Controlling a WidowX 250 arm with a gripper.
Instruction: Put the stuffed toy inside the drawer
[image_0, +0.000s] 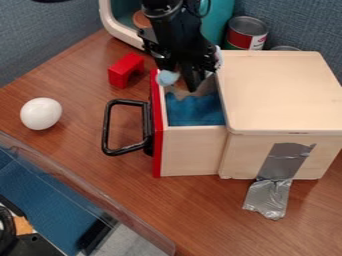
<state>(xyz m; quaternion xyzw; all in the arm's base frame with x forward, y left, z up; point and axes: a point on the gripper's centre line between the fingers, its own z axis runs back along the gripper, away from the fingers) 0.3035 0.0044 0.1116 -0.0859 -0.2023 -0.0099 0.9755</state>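
Observation:
The black gripper (186, 75) hangs over the far end of the pulled-out drawer (194, 150), which has a red front and a black handle. Right beneath and around the gripper are parts of the stuffed toy: a pale blue rounded part (167, 77) by the drawer's red edge and a brownish-grey part low in the opening. The gripper covers much of the toy, and how it is held cannot be made out. Blue cloth (195, 110) lies inside the drawer, in front of the toy.
The wooden box (280, 95) stands at the right, with silver tape (277, 172) running down its front to the table (200, 215). Left of the drawer are a red block (125, 70) and a white egg-like object (41, 113). Behind the box stands a can (246, 33).

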